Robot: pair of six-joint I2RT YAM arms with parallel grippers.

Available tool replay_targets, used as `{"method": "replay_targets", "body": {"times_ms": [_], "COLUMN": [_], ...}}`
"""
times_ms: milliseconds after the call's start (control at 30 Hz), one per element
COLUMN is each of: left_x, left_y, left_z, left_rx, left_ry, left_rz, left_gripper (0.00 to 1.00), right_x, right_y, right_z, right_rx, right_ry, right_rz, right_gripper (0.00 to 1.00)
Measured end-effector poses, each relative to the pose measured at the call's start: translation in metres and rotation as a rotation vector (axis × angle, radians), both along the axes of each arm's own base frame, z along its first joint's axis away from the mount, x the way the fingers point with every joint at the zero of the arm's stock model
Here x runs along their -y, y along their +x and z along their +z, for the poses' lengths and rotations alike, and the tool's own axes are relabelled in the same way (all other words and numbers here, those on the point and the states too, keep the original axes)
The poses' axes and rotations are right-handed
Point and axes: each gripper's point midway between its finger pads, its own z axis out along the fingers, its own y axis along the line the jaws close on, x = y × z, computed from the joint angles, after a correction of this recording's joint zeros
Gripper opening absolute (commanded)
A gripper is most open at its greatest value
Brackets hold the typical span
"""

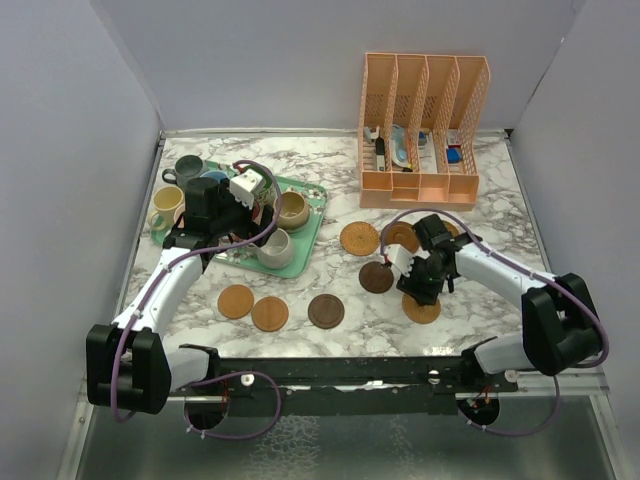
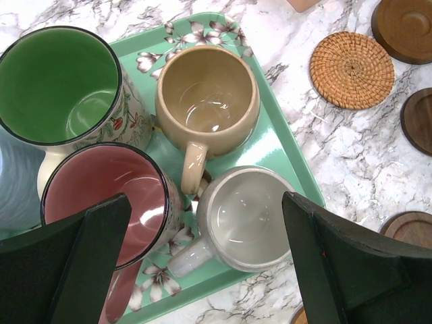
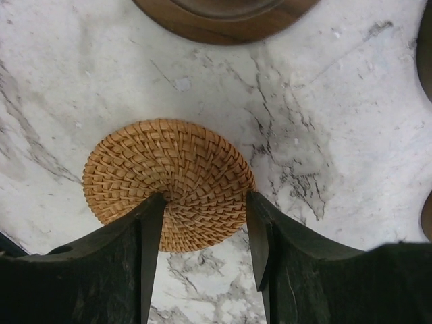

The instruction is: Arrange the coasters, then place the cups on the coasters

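My left gripper (image 1: 258,225) (image 2: 206,202) hangs wide open above the mint-green tray (image 1: 311,232) (image 2: 283,152). A grey-cream cup (image 2: 243,219) (image 1: 275,248) sits between its fingers, untouched. A pink cup (image 2: 101,192), a tan cup (image 2: 209,101) (image 1: 291,208) and a green cup (image 2: 57,81) stand beside it. A yellow cup (image 1: 165,205) stands on the left end of the tray. My right gripper (image 1: 418,290) (image 3: 202,223) is low over a woven coaster (image 3: 169,179) (image 1: 421,308) lying flat on the marble. Its jaws are partly open, with the fingertips over the coaster's near half. Other coasters (image 1: 270,314) lie along the front.
A peach desk organizer (image 1: 425,125) stands at the back right. More wooden coasters lie near the right gripper: a dark one (image 1: 376,277) (image 3: 223,17), and tan ones (image 1: 359,238) (image 1: 400,236). A dark teal cup (image 1: 188,170) stands on the tray's back left corner. Grey walls enclose the table.
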Motion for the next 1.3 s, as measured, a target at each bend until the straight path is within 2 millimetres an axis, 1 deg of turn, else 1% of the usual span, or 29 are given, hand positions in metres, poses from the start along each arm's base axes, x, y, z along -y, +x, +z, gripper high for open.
{"method": "replay_targets", "body": {"times_ms": [100, 333, 533, 567, 667, 733, 767, 833, 1000, 1167, 1300], "left_x": [0.0, 0.002, 0.002, 0.002, 0.002, 0.002, 0.002, 0.002, 0.002, 0.002, 0.002], "left_y": [0.0, -0.001, -0.001, -0.001, -0.001, -0.001, -0.001, -0.001, 0.0, 0.0, 0.0], "left_z": [0.0, -0.001, -0.001, -0.001, -0.001, -0.001, -0.001, -0.001, -0.001, -0.001, -0.001], "left_rx": [0.0, -0.002, -0.003, -0.003, -0.002, -0.001, -0.001, -0.001, 0.001, 0.003, 0.005], "left_ry": [0.0, 0.0, 0.001, 0.001, 0.002, 0.003, 0.004, 0.004, 0.006, 0.008, 0.011], "left_rz": [-0.001, -0.007, -0.008, -0.008, -0.008, -0.009, -0.009, -0.01, -0.011, -0.013, -0.014], "left_gripper": [0.99, 0.99, 0.99, 0.99, 0.99, 0.99, 0.99, 0.99, 0.99, 0.99, 0.99], "right_x": [0.007, 0.045, 0.087, 0.098, 0.122, 0.141, 0.144, 0.161, 0.19, 0.21, 0.217], "right_y": [0.003, 0.019, 0.032, 0.035, 0.044, 0.055, 0.056, 0.067, 0.098, 0.128, 0.145], "right_z": [-0.001, -0.001, 0.0, 0.0, 0.0, 0.0, 0.0, 0.0, 0.001, 0.001, 0.003], "right_rx": [-0.004, 0.006, 0.02, 0.02, 0.02, 0.018, 0.019, 0.024, 0.035, 0.054, 0.075], "right_ry": [0.0, -0.009, -0.022, -0.025, -0.034, -0.041, -0.045, -0.057, -0.092, -0.143, -0.152], "right_rz": [-0.028, -0.137, -0.239, -0.265, -0.326, -0.376, -0.381, -0.424, -0.499, -0.559, -0.591], "right_gripper": [0.51, 0.5, 0.49, 0.49, 0.49, 0.48, 0.48, 0.48, 0.48, 0.48, 0.48]}}
